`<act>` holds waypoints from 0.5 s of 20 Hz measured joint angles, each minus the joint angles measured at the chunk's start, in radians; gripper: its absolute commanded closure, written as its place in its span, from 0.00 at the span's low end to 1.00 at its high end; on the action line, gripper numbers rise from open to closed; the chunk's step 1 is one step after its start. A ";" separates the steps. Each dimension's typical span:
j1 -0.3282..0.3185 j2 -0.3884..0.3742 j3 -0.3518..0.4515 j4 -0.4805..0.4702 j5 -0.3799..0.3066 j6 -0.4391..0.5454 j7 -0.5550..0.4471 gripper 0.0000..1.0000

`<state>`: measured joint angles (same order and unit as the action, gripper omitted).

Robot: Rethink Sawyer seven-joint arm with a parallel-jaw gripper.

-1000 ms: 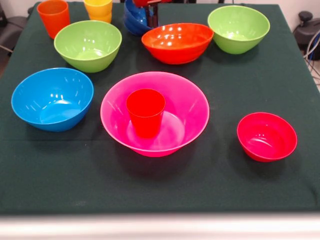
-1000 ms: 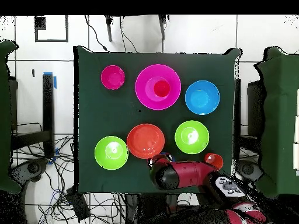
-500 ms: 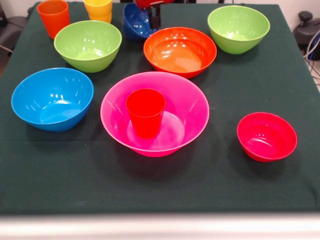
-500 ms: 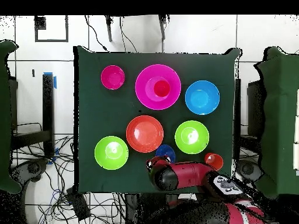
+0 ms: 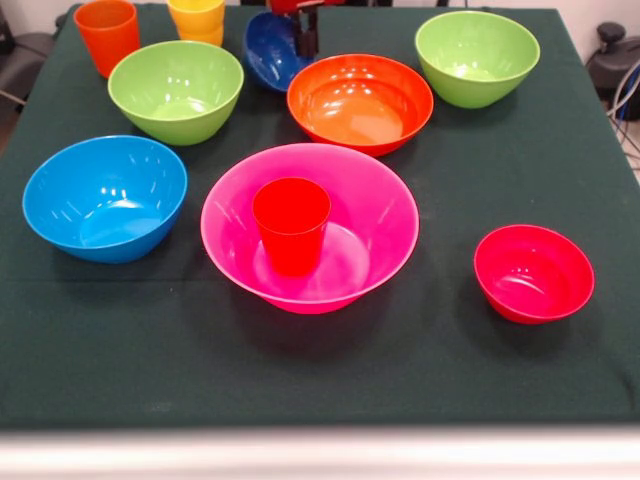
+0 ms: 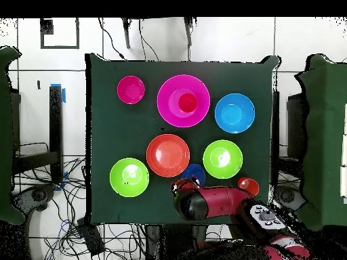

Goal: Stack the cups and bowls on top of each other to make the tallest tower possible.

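At the desk's [image 5: 560,120] far edge in the front view, the claw [image 5: 304,30] appears to be pinching the rim of the tilted dark blue bowl [image 5: 272,50], though the top edge of that view cuts off most of it. The pink bowl [image 5: 372,190] with the red cup [image 5: 291,224] upright in it lies toward the camera from the claw, past the orange bowl [image 5: 360,102]. I judge the dark blue bowl must travel that way.
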<state>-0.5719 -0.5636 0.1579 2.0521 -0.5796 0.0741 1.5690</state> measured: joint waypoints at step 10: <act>-0.019 -0.186 0.051 0.027 0.052 0.168 0.000 1.00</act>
<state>-0.5912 -0.7497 0.2092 2.0788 -0.5275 0.2419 1.5690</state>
